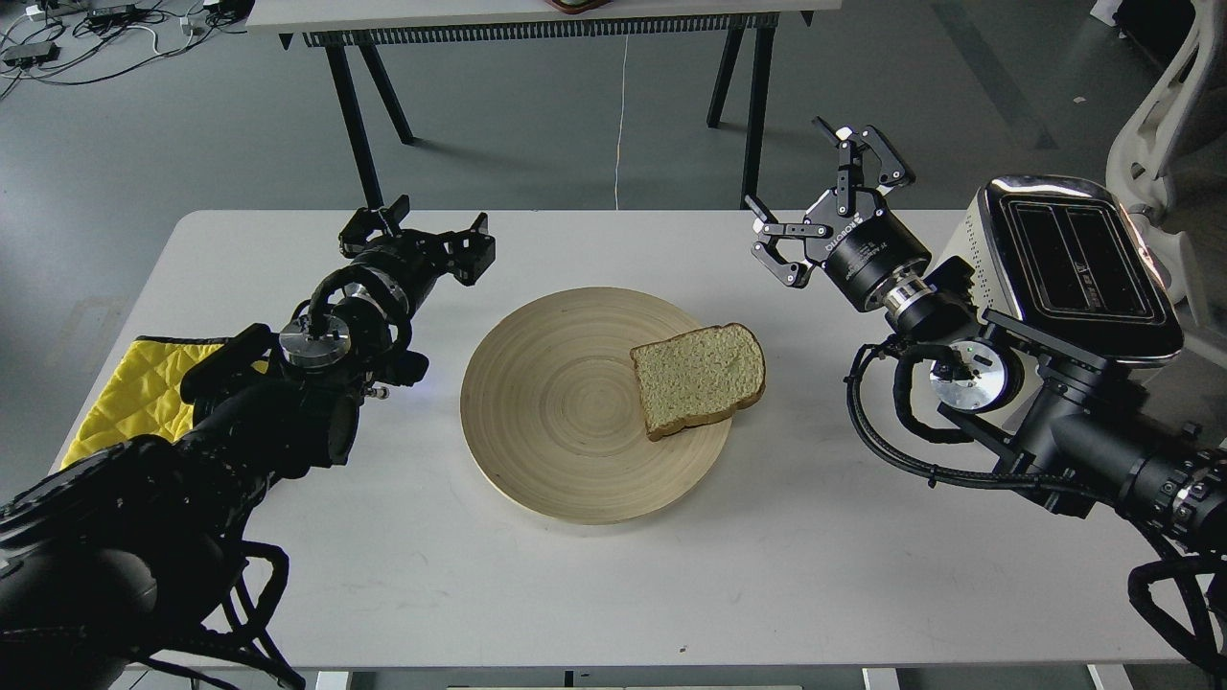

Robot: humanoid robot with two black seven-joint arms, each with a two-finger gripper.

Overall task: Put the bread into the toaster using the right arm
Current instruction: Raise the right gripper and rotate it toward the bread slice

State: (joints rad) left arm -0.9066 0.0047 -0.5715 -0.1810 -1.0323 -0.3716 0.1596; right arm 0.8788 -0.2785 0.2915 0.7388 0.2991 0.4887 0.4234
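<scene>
A slice of tan bread [698,378] with a brown crust lies flat on the right side of a round wooden plate [556,402] at the table's middle. The cream toaster [1074,259] with a chrome top and two black slots stands at the table's right edge, partly behind my right arm. My right gripper [800,201], marked ROBOTIQ, hovers above the table up and to the right of the bread, fingers spread wide with nothing between them. My left gripper [417,235] rests over the table left of the plate, fingers apart and empty.
A yellow quilted cloth [134,393] lies at the table's left edge under my left arm. Beyond the white table [613,594] stands a second table on black legs [364,125]. A white chair [1169,115] is behind the toaster.
</scene>
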